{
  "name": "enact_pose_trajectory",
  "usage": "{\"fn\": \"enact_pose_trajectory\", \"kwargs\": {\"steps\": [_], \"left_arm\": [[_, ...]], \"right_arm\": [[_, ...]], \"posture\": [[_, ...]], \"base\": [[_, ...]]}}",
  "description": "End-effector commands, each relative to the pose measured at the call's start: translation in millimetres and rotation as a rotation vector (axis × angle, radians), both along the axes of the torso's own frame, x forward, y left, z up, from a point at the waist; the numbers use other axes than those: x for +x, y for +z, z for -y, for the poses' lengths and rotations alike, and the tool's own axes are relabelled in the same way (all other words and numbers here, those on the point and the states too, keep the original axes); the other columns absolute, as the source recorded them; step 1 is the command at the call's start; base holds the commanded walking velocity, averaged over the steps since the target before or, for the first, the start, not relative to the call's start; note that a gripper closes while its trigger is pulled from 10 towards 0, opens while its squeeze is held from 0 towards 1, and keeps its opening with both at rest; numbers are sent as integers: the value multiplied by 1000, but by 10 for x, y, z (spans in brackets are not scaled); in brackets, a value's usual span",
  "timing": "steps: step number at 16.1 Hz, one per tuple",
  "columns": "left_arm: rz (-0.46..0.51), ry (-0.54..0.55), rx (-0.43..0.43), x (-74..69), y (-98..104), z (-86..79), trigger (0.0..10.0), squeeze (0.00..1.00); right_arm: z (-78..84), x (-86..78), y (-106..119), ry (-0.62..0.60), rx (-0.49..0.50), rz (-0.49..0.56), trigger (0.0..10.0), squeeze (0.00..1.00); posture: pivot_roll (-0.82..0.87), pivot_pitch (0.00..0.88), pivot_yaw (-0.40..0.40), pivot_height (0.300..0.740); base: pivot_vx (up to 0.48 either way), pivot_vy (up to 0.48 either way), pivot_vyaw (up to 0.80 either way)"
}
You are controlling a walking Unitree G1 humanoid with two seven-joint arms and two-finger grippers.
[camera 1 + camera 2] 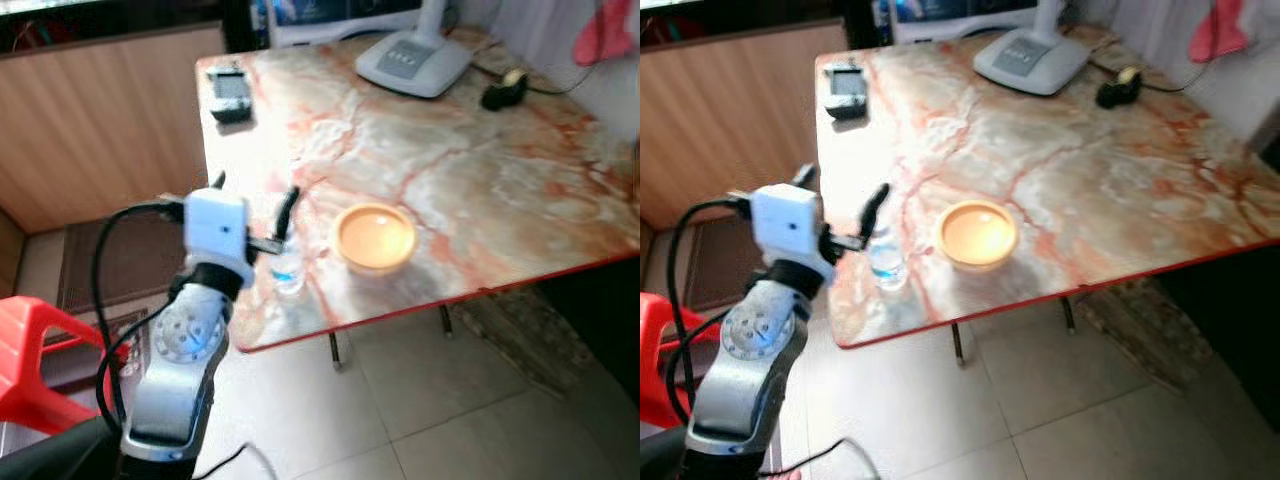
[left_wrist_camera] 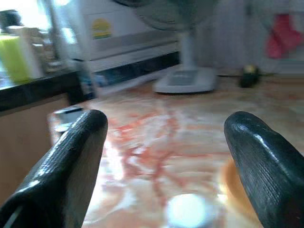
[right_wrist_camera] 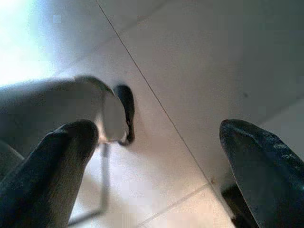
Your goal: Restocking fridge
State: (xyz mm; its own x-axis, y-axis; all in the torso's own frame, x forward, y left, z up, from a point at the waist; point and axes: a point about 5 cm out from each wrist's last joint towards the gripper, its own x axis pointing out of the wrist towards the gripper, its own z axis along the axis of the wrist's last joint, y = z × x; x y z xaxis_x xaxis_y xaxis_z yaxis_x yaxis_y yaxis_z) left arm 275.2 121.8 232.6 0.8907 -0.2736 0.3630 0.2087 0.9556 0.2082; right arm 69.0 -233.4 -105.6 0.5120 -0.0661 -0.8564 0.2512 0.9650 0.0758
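The left gripper [image 1: 257,213] hung with its two black fingers spread apart just above a small clear water bottle [image 1: 288,273], which stood upright near the front edge of the marble table [image 1: 480,170]. An orange bowl [image 1: 375,238] sat close by at the bottle's three o'clock, though the blur hid whether it held anything. The right gripper [image 3: 156,156] pointed down at the tiled floor [image 3: 199,61], fingers likewise parted.

Centre frame, the marble counter [image 1: 480,180] lies mostly bare, open to a reaching gripper. Obstacles: an orange bowl [image 1: 374,237] lower centre, a small water bottle [image 1: 288,270] just left of it, a fan base [image 1: 413,62] upper centre, a small boxy device upper left.
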Motion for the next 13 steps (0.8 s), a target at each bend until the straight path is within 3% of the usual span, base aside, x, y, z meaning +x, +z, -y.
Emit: {"fn": "enact_pose_trajectory", "kwargs": {"steps": [1, 4, 9, 10, 11, 13], "left_arm": [[-5, -62, 18, -35, 46, 73, 10000, 0], [-36, -149, 47, -26, 133, 159, 10000, 0], [-233, -36, 54, 163, 247, -2, 10000, 0], [-327, -65, 6, 197, 265, -7, 10000, 0], [-353, -122, 11, 189, 293, 42, 10000, 0], [-393, -175, 72, 169, 338, 98, 10000, 0]], "right_arm": [[-14, -57, -17, -2, 6, -23, 10000, 0], [-26, -49, -18, -2, 10, -21, 10000, 0], [-33, -45, -20, 5, 9, -24, 10000, 0], [-34, -41, -20, 5, 10, -23, 10000, 0], [-34, -38, -20, 6, 10, -23, 10000, 0], [-36, -34, -20, 7, 10, -23, 10000, 0]], "posture": [[210, 180, -18, 740], [213, 178, -14, 740], [220, 173, -12, 740], [224, 174, -13, 740], [228, 174, -14, 740], [226, 175, -13, 740]], "base": [[0, 0, 0], [0, 0, 0], [0, 0, 0], [0, 0, 0], [0, 0, 0], [0, 0, 0]]}}
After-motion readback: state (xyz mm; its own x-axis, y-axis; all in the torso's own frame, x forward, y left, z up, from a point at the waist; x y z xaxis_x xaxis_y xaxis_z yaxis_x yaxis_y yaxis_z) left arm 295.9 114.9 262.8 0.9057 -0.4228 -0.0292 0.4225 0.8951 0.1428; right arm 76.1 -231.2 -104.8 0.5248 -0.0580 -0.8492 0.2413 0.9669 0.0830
